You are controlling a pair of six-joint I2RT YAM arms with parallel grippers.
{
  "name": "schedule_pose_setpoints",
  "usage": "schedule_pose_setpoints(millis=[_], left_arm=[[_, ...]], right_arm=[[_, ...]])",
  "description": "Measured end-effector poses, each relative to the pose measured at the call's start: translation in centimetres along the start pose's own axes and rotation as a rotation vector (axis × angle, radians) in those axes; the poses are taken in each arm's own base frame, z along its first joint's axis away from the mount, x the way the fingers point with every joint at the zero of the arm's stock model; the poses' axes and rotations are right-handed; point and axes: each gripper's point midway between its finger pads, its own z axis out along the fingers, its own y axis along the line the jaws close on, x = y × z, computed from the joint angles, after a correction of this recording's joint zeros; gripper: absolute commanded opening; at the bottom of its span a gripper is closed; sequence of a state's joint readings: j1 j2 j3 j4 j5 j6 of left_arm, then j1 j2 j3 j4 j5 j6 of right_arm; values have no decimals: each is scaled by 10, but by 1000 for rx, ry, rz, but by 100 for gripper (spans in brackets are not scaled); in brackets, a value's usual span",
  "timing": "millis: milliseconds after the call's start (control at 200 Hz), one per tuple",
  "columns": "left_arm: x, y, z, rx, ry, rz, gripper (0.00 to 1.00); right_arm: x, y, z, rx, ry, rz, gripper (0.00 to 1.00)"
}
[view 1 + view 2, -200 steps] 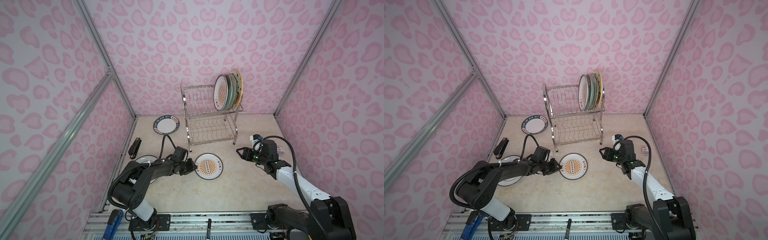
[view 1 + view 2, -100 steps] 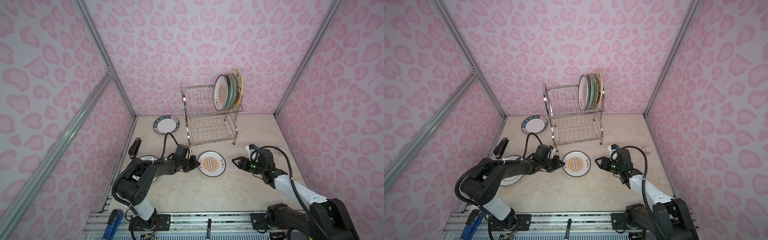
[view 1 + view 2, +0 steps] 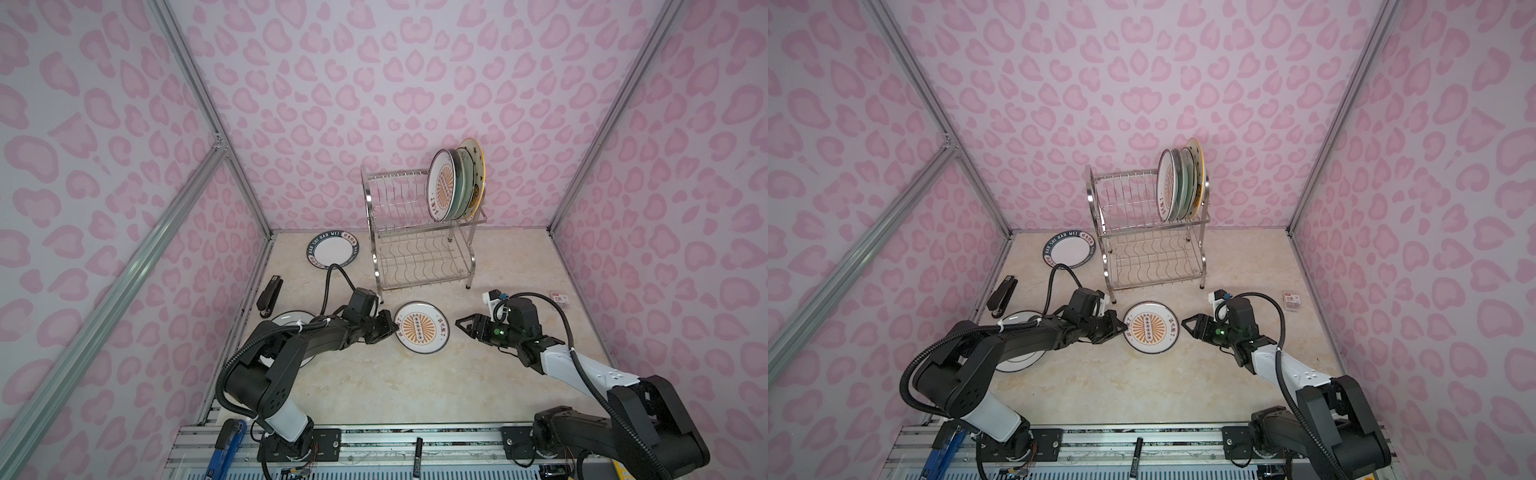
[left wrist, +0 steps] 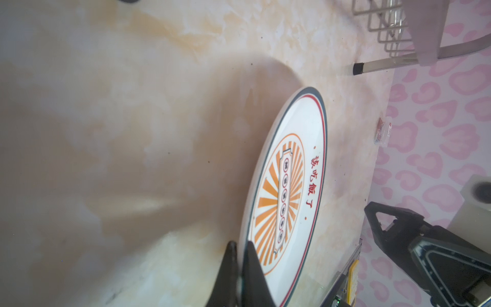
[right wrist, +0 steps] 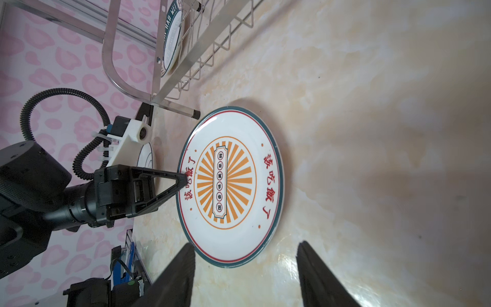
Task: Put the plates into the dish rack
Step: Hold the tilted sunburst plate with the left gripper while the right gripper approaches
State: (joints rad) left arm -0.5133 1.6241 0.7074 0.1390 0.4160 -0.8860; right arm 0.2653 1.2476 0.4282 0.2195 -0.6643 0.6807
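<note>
An orange-sunburst plate [image 3: 422, 327] [image 3: 1150, 327] lies on the table in front of the dish rack [image 3: 419, 245] [image 3: 1150, 249]. My left gripper [image 3: 392, 326] [image 4: 240, 245] is shut on the plate's left rim [image 4: 289, 191]. My right gripper [image 3: 460, 324] [image 5: 245, 244] stands open just right of the plate [image 5: 229, 186], not touching it. Four plates [image 3: 446, 185] stand upright at the right end of the rack's upper tier. A navy-lettered plate [image 3: 332, 253] lies left of the rack. A black-ringed white plate [image 3: 286, 322] is partly hidden under my left arm.
A black stapler [image 3: 269, 293] lies by the left wall. A small red-and-white box [image 3: 561, 297] sits near the right wall. The rack's front legs [image 5: 195, 113] stand close behind the sunburst plate. A marker [image 3: 417, 455] and a blue tool [image 3: 224, 444] rest on the front rail.
My left gripper has shut on the sunburst plate's rim, and the plate has shifted slightly right. My right gripper has come down and leftward, close to the plate's right edge.
</note>
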Motion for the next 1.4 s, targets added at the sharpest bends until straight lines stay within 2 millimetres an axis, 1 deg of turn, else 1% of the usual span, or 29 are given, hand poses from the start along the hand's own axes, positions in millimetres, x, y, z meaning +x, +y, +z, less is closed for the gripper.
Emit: schedule_pose_setpoints(millis=[195, 385, 630, 720, 895, 1130, 1400], left_arm=[[1, -4, -6, 22, -11, 17, 3], [-4, -17, -18, 58, -44, 56, 3], [-8, -28, -28, 95, -64, 79, 3], [-7, -32, -30, 120, -70, 89, 3], [-4, -35, -34, 153, -74, 103, 3], [-4, -43, -38, 196, -80, 122, 3], [-4, -47, -40, 217, -84, 132, 3]], right_arm=[[4, 0, 7, -2, 27, 8, 61], [8, -3, 16, 2, 53, 24, 61], [6, 8, 23, -28, 61, 19, 59], [5, 13, 26, -40, 62, 8, 56], [6, 18, 32, -53, 69, 9, 51], [2, 28, 36, -85, 65, 8, 39], [0, 33, 39, -108, 61, 9, 31]])
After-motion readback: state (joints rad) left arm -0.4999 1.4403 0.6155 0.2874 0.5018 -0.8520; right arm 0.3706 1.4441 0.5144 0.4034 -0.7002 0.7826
